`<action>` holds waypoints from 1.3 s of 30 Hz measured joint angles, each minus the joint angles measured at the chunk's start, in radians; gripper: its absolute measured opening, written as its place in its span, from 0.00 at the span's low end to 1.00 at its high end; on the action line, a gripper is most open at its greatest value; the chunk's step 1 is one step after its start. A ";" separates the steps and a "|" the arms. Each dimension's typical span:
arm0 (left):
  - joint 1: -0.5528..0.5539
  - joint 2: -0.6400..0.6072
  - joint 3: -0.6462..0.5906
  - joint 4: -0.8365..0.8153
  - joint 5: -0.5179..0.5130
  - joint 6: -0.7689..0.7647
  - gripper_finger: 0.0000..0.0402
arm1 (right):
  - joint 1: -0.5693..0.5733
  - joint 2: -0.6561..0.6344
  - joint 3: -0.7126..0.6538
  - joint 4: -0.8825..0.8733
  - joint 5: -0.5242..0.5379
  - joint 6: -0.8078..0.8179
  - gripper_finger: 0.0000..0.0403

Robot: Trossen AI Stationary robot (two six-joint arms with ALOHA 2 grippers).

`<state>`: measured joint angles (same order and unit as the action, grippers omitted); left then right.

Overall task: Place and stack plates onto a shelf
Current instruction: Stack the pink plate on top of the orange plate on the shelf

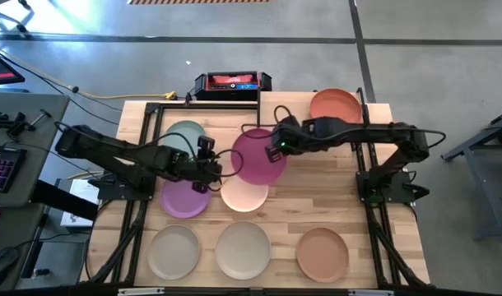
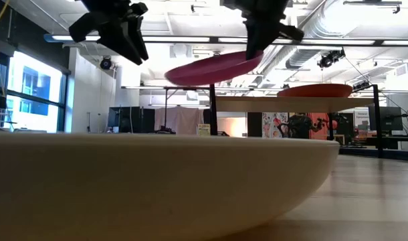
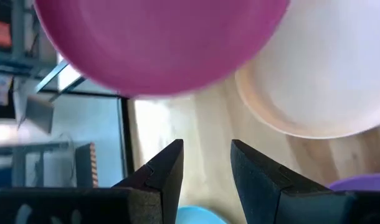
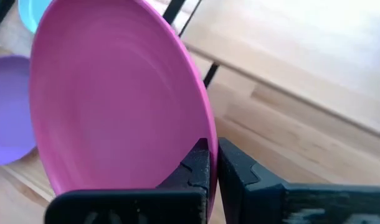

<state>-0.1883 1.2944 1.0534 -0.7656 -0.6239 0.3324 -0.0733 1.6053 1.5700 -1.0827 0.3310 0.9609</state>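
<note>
Right end effector (image 1: 276, 148): clamped on hot pink plate (image 1: 259, 156) rim, airborne.
Left end effector (image 1: 211, 168): fingers apart, empty.
Nearby: peach plate (image 1: 244, 194) below, shelf (image 2: 291, 104) beside.

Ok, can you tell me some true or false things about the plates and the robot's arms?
1. The right gripper is pinching the rim of the pink plate. True.
2. The pink plate is lying flat on the table. False: it is held up in the air, tilted.
3. The left gripper is holding the purple plate. False: its fingers are open and hold nothing.
4. An orange plate sits on the shelf. True.
5. Three plates lie in a row along the table's near edge. True.
</note>
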 joint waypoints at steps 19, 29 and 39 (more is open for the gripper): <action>0.171 -0.022 0.000 -0.023 -0.043 -0.070 0.31 | -0.329 -0.327 0.000 -0.198 -0.003 -0.178 0.00; 0.258 -0.022 0.000 0.022 -0.039 -0.113 0.31 | -0.538 -0.429 0.000 -0.209 -0.050 -0.340 0.00; 0.330 -0.022 0.000 0.036 -0.040 -0.149 0.31 | -0.729 -0.476 -0.135 -0.155 -0.229 -0.446 0.00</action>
<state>0.1416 1.2724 1.0531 -0.7292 -0.6638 0.1837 -0.8020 1.1296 1.4347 -1.2374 0.1020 0.5154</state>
